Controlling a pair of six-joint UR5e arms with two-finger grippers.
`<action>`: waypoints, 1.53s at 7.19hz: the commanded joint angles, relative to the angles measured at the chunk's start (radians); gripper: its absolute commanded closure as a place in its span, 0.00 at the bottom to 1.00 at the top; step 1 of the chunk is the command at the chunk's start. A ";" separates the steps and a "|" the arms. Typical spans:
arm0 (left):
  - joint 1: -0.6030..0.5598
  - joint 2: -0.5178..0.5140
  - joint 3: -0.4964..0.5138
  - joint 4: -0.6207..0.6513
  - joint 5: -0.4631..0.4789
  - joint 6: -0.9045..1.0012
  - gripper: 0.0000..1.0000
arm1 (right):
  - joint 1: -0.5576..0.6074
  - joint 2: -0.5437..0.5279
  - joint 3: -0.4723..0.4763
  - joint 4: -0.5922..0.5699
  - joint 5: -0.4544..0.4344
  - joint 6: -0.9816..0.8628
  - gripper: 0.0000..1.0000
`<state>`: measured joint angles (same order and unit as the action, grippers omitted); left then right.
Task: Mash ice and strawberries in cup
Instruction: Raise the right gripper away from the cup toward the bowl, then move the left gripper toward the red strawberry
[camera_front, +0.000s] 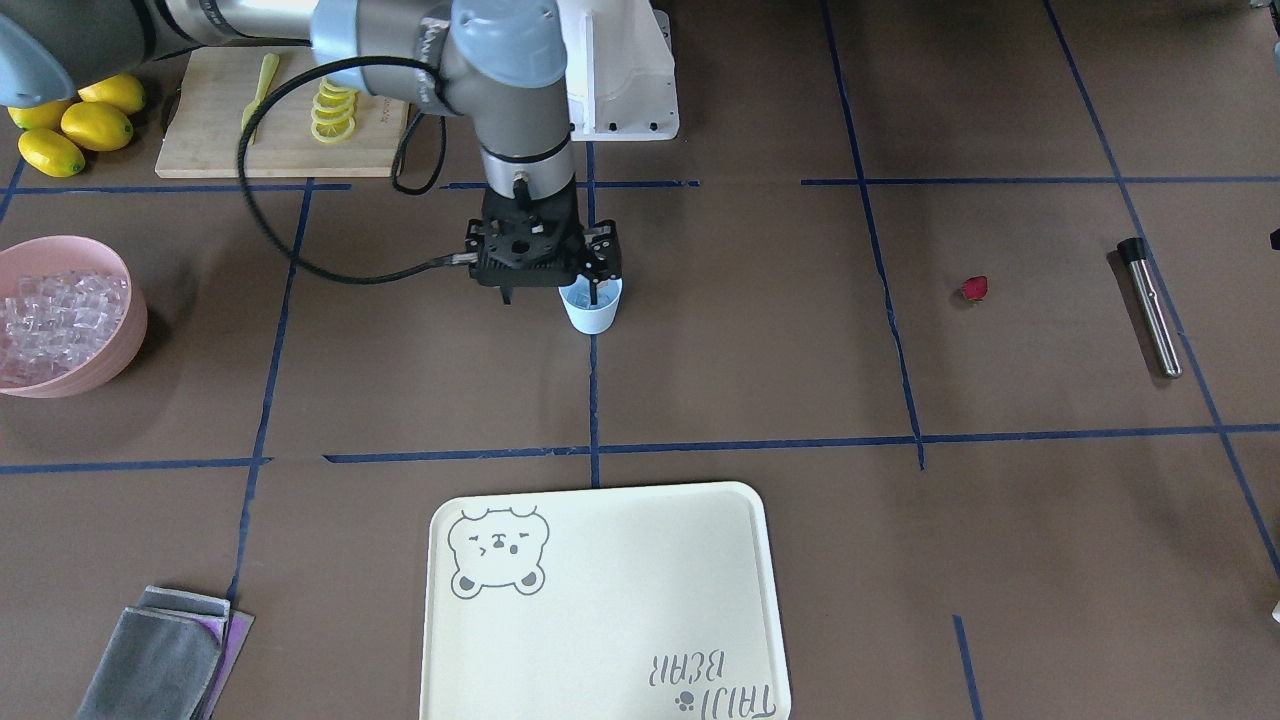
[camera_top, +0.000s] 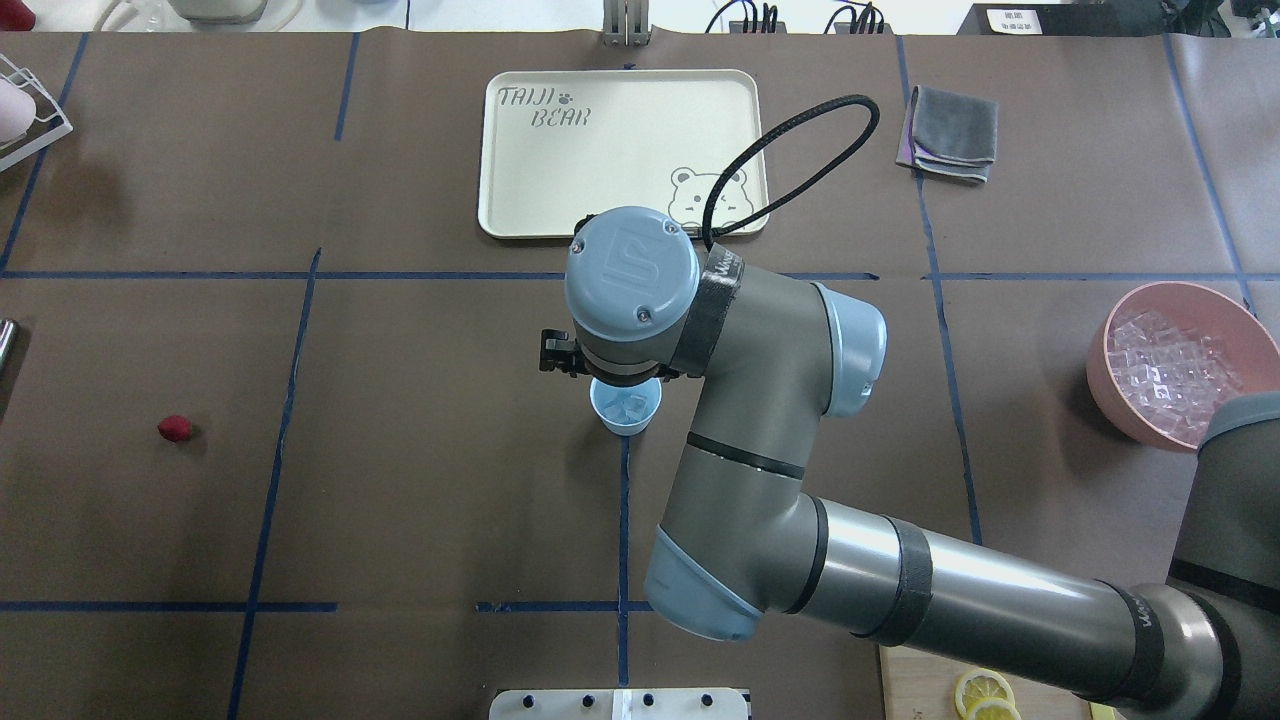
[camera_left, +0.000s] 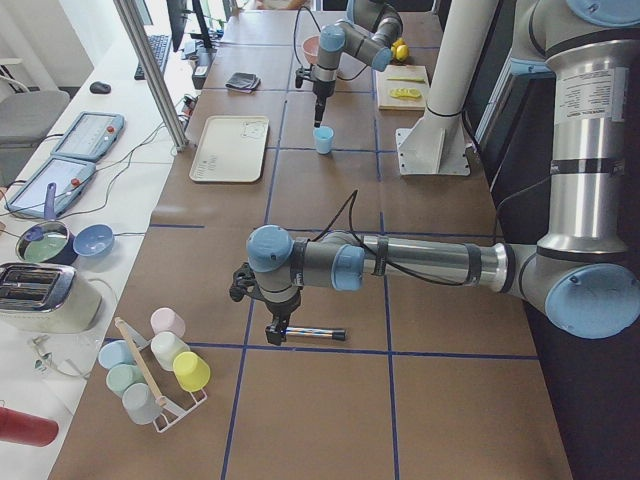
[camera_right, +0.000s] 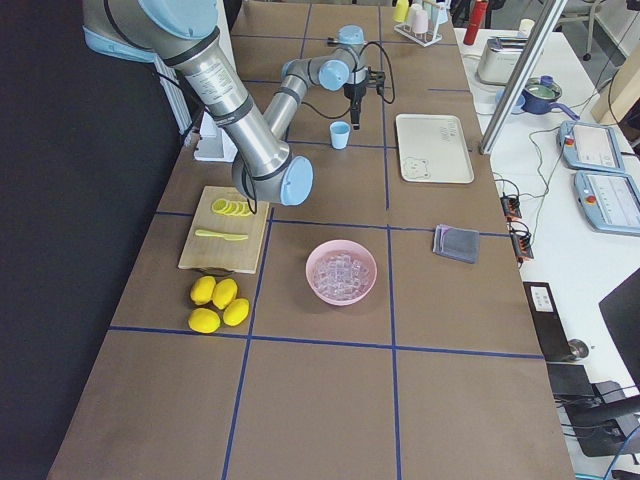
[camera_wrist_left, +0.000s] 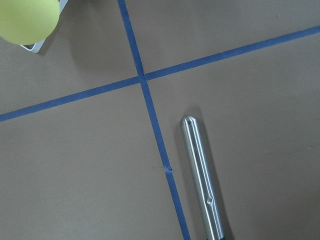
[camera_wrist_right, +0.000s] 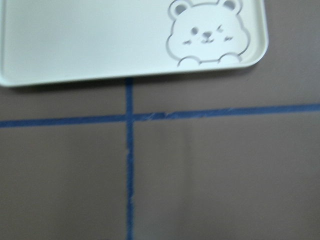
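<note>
So, ice already lies in the cup, and the right gripper hangs just above it, jaws wide and empty. Next you need the strawberry, at the cup's nine o'clock overhead. Farther out, the left gripper hovers over the steel rod; its spread cannot be told.

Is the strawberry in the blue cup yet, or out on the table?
Out. The strawberry lies on the table, far from the cup, which shows only ice cubes inside.

The cream tray reads "TAIJI BEAR" beside a bear drawing
</note>
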<state>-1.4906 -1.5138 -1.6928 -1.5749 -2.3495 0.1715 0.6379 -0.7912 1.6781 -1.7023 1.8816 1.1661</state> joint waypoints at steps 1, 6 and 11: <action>0.000 -0.006 -0.002 -0.001 0.004 -0.010 0.00 | 0.225 -0.156 0.026 0.009 0.172 -0.345 0.01; 0.000 -0.103 -0.001 -0.002 0.000 -0.010 0.00 | 0.756 -0.654 0.069 0.007 0.457 -1.272 0.01; 0.094 -0.117 -0.022 -0.109 -0.002 -0.053 0.00 | 1.010 -0.939 0.078 0.009 0.475 -1.471 0.01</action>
<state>-1.4665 -1.6256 -1.7012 -1.6529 -2.3532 0.1505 1.6247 -1.7126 1.7519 -1.6935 2.3602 -0.3070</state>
